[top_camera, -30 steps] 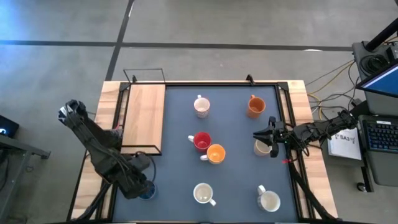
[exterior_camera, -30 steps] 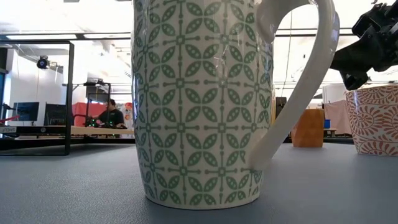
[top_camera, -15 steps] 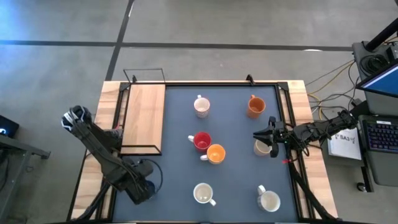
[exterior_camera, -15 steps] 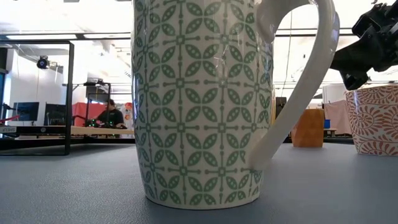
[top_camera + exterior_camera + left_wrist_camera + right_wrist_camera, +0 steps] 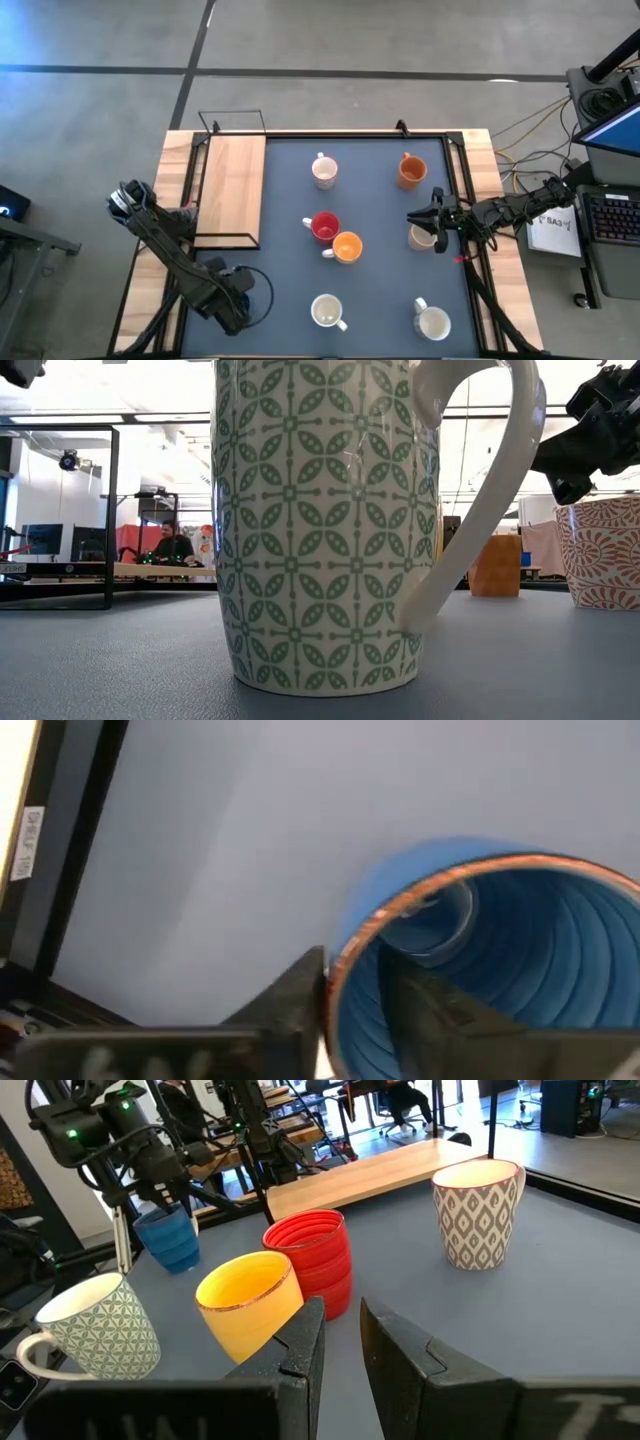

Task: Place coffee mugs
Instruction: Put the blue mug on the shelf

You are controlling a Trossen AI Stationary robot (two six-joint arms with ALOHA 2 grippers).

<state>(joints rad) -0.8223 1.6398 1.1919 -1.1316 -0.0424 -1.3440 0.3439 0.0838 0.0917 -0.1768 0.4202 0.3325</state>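
Note:
The blue mug is at the near left of the table. My left gripper is shut on its rim and hides it in the high view. It also shows in the right wrist view, standing upright. My right gripper hangs slightly open and empty at the right edge, beside a cream patterned mug. A red mug and an orange mug stand mid-table. A white mug and a second orange mug stand at the far side. A green-patterned white mug and another white mug stand near. My left gripper holds the blue mug by its rim. One finger is inside the mug and one is outside, coming from above. The mug is upright. Its base is on the table.
A wooden board in a black wire frame lies along the table's left side. Black rails border the blue mat. The green-patterned mug fills the low view. Desks and a seated person show in the room beyond the table.
My left arm has swung a little toward the table's right and near edges. Its gripper now covers the blue mug, which still showed beside it in the high view a second ago. A part of that arm has come into the low view's upper left corner.

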